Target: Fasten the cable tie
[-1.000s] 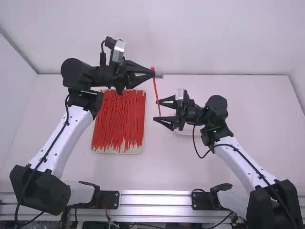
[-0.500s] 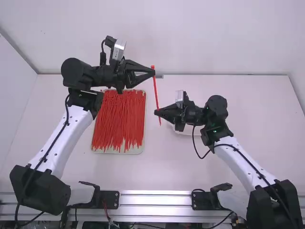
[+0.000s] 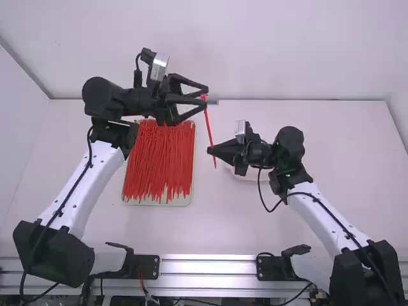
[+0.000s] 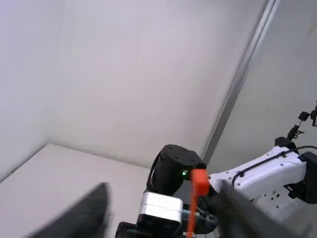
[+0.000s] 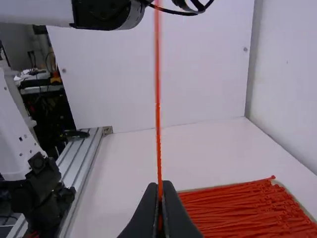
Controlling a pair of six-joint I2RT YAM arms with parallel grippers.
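A single red cable tie [image 3: 209,131] hangs upright above the table, its head [image 3: 204,97] at the top. My right gripper [image 3: 212,152] is shut on the tie's lower part; the right wrist view has the strap [image 5: 157,99] rising straight from the closed fingers [image 5: 152,206]. My left gripper [image 3: 205,99] stands open around the head, its fingers spread on either side and apart from it. In the left wrist view the head [image 4: 199,181] sits between the blurred fingers [image 4: 91,213], with the right arm behind it.
A beige tray [image 3: 159,203] left of the middle carries a pile of many red cable ties [image 3: 160,159], also seen as the pile [image 5: 237,203] below the right gripper. A small white dish [image 3: 245,176] lies under the right wrist. Bare table stretches to the right.
My right gripper closed on the tie's lower part. Then my left gripper, which was shut on the head, opened and let go of it. The tie stays upright.
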